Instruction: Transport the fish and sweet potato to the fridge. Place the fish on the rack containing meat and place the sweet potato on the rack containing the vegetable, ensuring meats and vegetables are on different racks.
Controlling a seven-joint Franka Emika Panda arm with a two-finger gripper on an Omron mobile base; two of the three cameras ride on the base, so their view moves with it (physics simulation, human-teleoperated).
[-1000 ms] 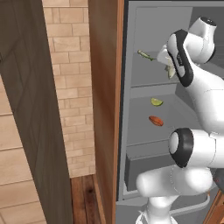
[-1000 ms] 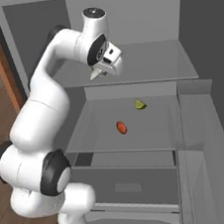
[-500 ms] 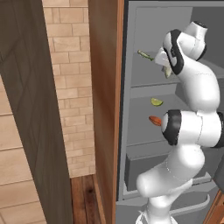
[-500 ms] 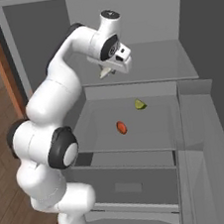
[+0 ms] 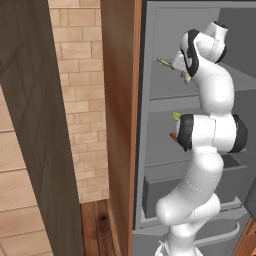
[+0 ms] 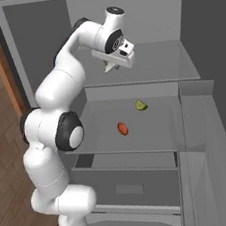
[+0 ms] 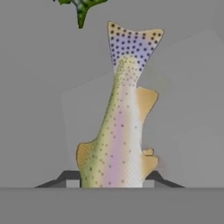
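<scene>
Potato's shelved, fish nearly home.
Your hand point(image 6: 113, 66) grips the fish point(image 7: 120, 131) over the top rack point(image 6: 164, 68), meat point(image 7: 78, 8) just ahead; sweet potato point(image 6: 122, 129) sits below beside the vegetable point(image 6: 141, 104).

You are running a glossy white arm point(image 6: 65, 81) of rounded, tube-like segments with dark grey to black rings at its joints, a black cap topping the wrist just above the gripper point(image 6: 110, 68), whose boxy white hand carries a small dark patch.
</scene>
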